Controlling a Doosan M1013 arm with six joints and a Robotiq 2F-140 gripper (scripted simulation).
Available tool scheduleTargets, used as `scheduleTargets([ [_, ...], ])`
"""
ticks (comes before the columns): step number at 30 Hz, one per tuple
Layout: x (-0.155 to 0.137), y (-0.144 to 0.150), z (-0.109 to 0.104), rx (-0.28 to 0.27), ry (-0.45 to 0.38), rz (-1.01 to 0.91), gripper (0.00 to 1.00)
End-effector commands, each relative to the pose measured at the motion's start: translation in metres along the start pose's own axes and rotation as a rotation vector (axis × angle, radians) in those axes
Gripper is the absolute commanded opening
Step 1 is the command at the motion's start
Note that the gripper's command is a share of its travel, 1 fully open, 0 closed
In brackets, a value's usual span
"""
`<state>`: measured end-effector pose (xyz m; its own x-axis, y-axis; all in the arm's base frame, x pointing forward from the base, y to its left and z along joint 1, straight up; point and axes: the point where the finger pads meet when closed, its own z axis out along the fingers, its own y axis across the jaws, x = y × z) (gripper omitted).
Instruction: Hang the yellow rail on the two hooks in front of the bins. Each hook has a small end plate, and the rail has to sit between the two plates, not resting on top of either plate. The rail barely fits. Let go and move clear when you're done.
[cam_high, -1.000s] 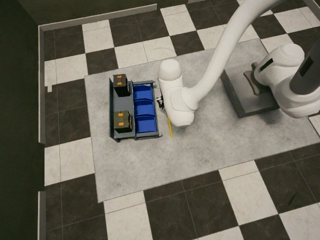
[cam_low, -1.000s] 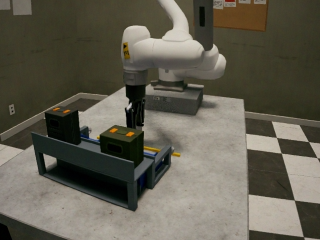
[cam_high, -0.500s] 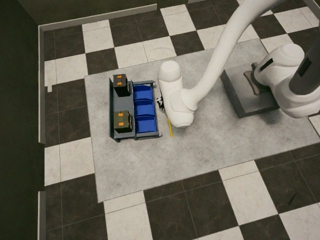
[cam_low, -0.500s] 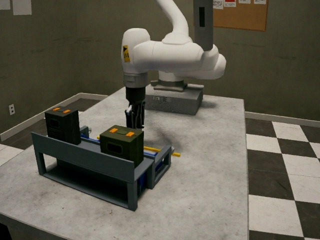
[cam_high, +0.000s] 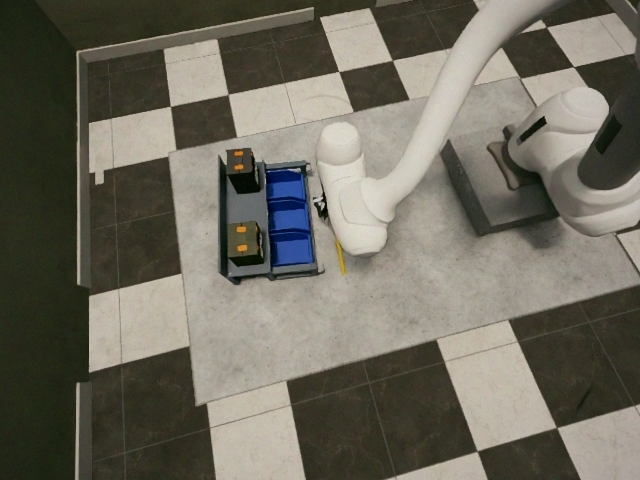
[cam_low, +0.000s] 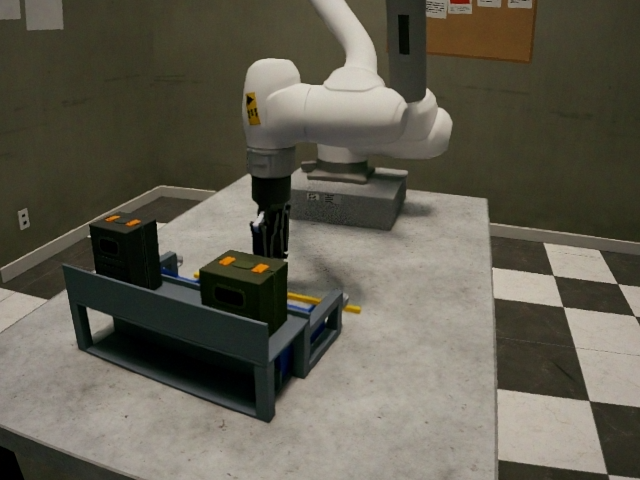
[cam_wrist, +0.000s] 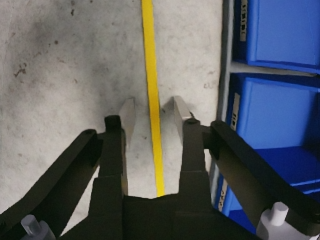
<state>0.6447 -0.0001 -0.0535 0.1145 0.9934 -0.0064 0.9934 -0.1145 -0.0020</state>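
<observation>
The thin yellow rail lies flat on the table, parallel to the front of the blue bins. My gripper points straight down over the rail's middle part. Its fingers are partly open and stand one on each side of the rail, with a small gap to it on both sides. The fingertips are close above the table. The grey rack holds the bins, and its front bar runs just right of the rail in the wrist view. The hooks are hard to make out.
Two dark green boxes with orange tabs stand on the rack's back shelf. The robot's base pedestal stands at the far side of the grey table.
</observation>
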Motion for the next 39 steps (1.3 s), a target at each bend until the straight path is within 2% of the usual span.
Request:
scheduleTargets([
  [1,0.0001,0.0,0.0022,0.0,0.0,0.0,0.37],
  [13,0.0001,0.0,0.0022,0.0,0.0,0.0,0.37],
  [14,0.0001,0.0,0.0022,0.0,0.0,0.0,0.1],
  [39,0.0001,0.0001,0.0021,0.0,0.0,0.0,0.1],
])
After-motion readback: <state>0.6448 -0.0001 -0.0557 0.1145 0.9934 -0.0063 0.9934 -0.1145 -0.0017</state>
